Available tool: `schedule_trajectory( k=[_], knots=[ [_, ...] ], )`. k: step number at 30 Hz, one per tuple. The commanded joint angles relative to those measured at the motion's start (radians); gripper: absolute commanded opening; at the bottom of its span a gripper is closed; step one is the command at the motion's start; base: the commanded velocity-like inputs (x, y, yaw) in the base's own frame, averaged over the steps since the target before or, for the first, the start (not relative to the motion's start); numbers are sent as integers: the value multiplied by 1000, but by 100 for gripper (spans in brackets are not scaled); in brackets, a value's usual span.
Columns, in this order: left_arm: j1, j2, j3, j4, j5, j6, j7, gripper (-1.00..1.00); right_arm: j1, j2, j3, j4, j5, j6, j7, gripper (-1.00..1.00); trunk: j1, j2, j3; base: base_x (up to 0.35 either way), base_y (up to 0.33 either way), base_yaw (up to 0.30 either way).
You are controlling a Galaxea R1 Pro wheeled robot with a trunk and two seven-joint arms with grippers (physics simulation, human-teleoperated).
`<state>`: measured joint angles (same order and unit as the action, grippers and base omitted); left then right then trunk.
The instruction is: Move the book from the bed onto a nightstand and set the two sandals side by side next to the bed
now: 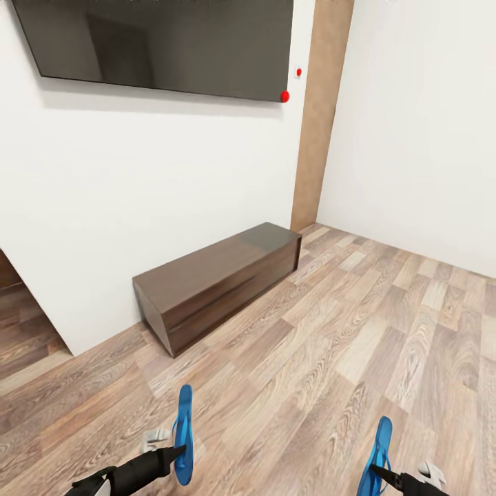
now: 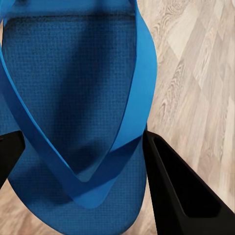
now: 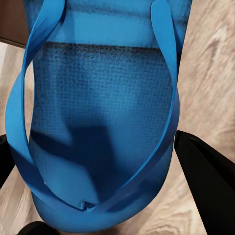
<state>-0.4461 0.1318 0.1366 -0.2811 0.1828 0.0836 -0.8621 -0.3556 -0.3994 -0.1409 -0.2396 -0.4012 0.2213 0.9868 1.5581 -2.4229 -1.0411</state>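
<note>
Left sandal (image 1: 182,434): clamped in the left gripper (image 1: 180,451), above the floor (image 1: 331,358), at the near left.
Right sandal (image 1: 379,446): clamped in the right gripper (image 1: 377,472), at the near right, well apart from the left sandal.
Cabinet (image 1: 219,282): on the floor ahead, its back along the wall (image 1: 151,193).
Screen (image 1: 165,41): on the wall above the cabinet.
Side wall (image 1: 420,124): right of the cabinet, meeting the floor's far right edge.
</note>
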Motion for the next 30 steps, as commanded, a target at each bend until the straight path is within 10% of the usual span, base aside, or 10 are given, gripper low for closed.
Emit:
schedule_trajectory(
  k=[1,9,15,24,27,30],
  knots=[
    [0,0,0,0,5,6,-4,-100,0,1,0,0,-7,10,3,-100,-4,7,2,0,0,0],
    [0,0,-1,0,5,5,4,-100,0,39,0,2,-7,10,-40,-100,-35,63,27,0,0,0],
    [0,-53,-3,1,4,-61,195,-100,0,106,0,3,-7,-28,-371,-100,-58,105,46,0,0,0],
    [0,-106,-57,33,-38,-83,296,-100,0,115,-2,1,-9,-34,-683,-100,-92,168,74,0,0,0],
    [0,-106,-59,70,-41,-123,304,-100,0,114,1,-6,-14,-41,-680,-100,-104,189,84,0,0,0],
    [0,-106,-60,101,-43,-146,304,-100,0,114,2,-3,-9,-43,-495,-100,-115,210,93,0,0,0]
  ],
)
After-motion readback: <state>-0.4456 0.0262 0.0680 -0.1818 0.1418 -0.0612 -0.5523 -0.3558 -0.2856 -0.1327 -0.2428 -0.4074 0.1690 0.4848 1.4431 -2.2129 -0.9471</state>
